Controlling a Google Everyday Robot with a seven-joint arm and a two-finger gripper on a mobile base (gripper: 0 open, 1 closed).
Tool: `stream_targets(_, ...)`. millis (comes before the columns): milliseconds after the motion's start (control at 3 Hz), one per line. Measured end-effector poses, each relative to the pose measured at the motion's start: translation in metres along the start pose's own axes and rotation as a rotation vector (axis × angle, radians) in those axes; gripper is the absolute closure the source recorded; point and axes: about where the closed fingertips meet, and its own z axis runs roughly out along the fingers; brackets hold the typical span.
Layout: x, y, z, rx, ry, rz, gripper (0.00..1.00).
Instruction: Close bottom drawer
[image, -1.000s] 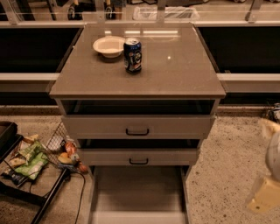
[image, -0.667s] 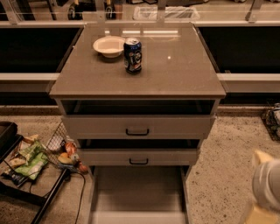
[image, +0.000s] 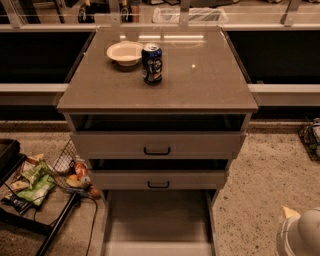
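Note:
The bottom drawer (image: 157, 222) of the grey-beige cabinet is pulled far out toward me. Its pale bare interior shows, and its front lies at the lower edge of the camera view, handle out of sight. The two drawers above it, the middle one (image: 158, 180) and the top one (image: 157, 145), stand slightly open, each with a small black handle. My gripper (image: 299, 235) shows only as a white rounded shape in the bottom right corner, over the floor to the right of the bottom drawer and apart from it.
A blue can (image: 151, 63) and a white bowl (image: 125, 52) stand on the cabinet top (image: 200, 80). A wire basket of snacks (image: 70, 170) and a black rack with bags (image: 25, 187) sit on the floor at the left. Speckled floor (image: 265, 180) lies to the right.
My arm has sunk lower into the bottom right corner, so less of it shows. The drawers, can and bowl have not moved.

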Motion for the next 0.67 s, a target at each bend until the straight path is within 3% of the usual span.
stream_targets(667, -0.003, -0.006, 0.014, -0.003, 0.003, 0.007, 0.00)
